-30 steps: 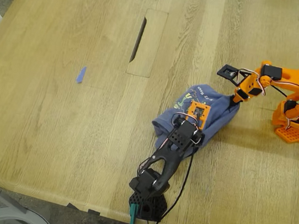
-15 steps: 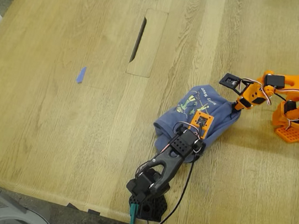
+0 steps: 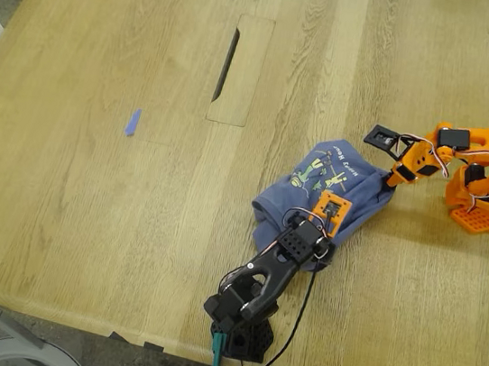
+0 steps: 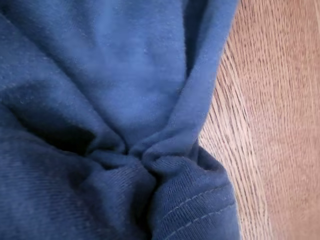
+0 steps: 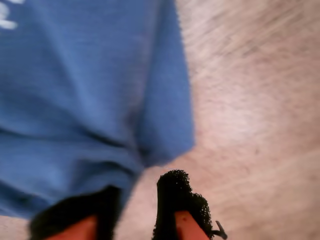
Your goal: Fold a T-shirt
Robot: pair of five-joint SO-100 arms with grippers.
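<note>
The slate-blue T-shirt (image 3: 292, 199) lies bunched in a heap on the wooden table, print facing up, toward the exterior view's right. The orange arm carries my second gripper (image 3: 392, 178), which sits at the shirt's edge on that side, where the cloth rises to a point at it. In the second wrist view the T-shirt (image 5: 75, 90) runs down onto one black-padded finger of my second gripper (image 5: 135, 220), with a thin strip of wood between the tips. My first gripper (image 3: 321, 221), on the black arm, is pressed into the shirt's near part. The first wrist view shows gathered T-shirt (image 4: 125, 75) folds and hem; its jaws are hidden.
A small blue tape scrap (image 3: 133, 122) lies at the exterior view's left. A slotted cut-out panel (image 3: 240, 69) sits in the tabletop (image 3: 85, 215) beyond the shirt. The orange arm's base (image 3: 484, 194) stands at the exterior view's right edge, the black arm's base (image 3: 238, 323) near the front edge.
The orange arm drew back toward the exterior view's right, and the shirt's edge went with it. The black arm's gripper shifted toward the front edge, and the heap slid slightly the same way.
</note>
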